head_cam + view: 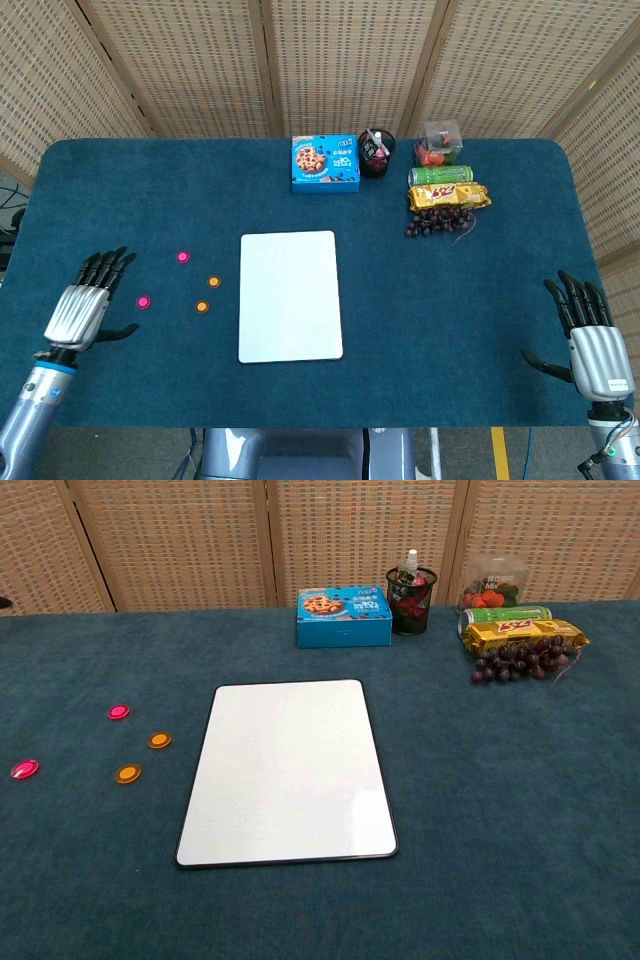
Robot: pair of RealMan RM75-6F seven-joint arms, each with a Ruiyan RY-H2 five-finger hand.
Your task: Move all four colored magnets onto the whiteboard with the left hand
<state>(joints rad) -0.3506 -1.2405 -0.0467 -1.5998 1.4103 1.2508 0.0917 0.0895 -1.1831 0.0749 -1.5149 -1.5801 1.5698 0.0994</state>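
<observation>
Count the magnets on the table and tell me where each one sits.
4, all on the cloth left of the whiteboard: far pink magnet, near pink magnet, far orange magnet, near orange magnet. None seem hidden.

Whiteboard (290, 295) flat, bare — 4 magnets (213, 282) left (2 pink, 2 orange).

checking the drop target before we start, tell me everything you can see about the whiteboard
The white rectangular whiteboard has rounded corners and a thin dark rim. It lies flat in portrait orientation near the middle of the dark blue felt-covered table. Its surface looks smooth, slightly glossy and blank. Nothing rests on it or touches it; the pink and orange magnets sit apart on the cloth to its left.
</observation>
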